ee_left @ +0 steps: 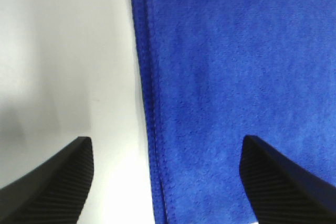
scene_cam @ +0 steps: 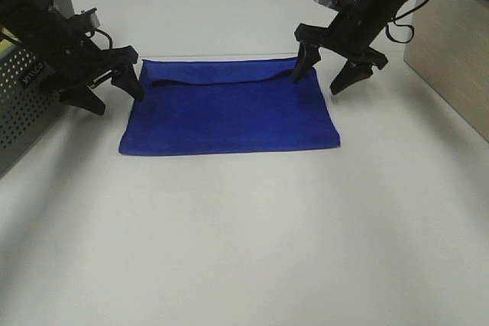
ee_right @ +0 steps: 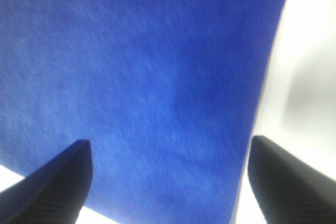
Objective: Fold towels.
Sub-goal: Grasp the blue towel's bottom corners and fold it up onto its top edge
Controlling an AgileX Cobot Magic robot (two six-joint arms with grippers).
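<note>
The royal-blue towel (scene_cam: pixel 229 108) lies folded in a flat rectangle on the white table (scene_cam: pixel 244 250), with a loose wavy fold line along its far edge. My left gripper (scene_cam: pixel 113 91) hovers open at the towel's far-left corner, one finger over the cloth and one off it. In the left wrist view the towel (ee_left: pixel 236 77) and its stitched side edge lie between that gripper's (ee_left: pixel 165 182) spread fingers. My right gripper (scene_cam: pixel 325 74) stands open at the far-right corner. The right wrist view shows the towel (ee_right: pixel 147 77) below its open gripper (ee_right: pixel 168 182). Nothing is held.
A grey perforated metal box (scene_cam: pixel 23 104) stands at the left edge behind the left arm. A beige wood-grain panel (scene_cam: pixel 451 59) stands at the right edge. White tabletop stretches in front of the towel.
</note>
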